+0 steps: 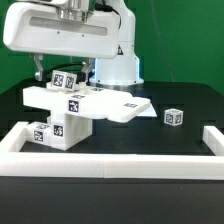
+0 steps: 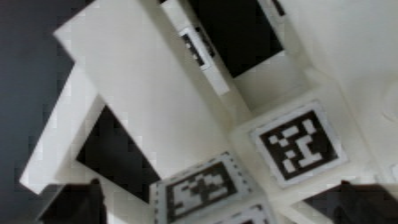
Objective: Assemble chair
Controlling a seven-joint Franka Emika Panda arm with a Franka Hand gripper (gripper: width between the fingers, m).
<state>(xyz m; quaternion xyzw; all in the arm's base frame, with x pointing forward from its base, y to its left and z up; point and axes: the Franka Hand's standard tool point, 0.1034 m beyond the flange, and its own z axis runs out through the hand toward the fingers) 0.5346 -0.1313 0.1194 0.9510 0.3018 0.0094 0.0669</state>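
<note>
Chair stands partly built, left-centre of exterior frame, on black surface: flat seat panel juts toward frame's right over stacked tagged blocks. Small tagged cube lies apart at right. White rails border lower frame.

Step in hand (judgement): close jaws on the tagged block between them. Do well: stay centred on the block, square jaws to its flat faces, avoid nudging stack.

Gripper: fingertips at bottom of wrist view; jaws spread fully, nothing seen held. Wrist view: tagged white parts close below.
</note>
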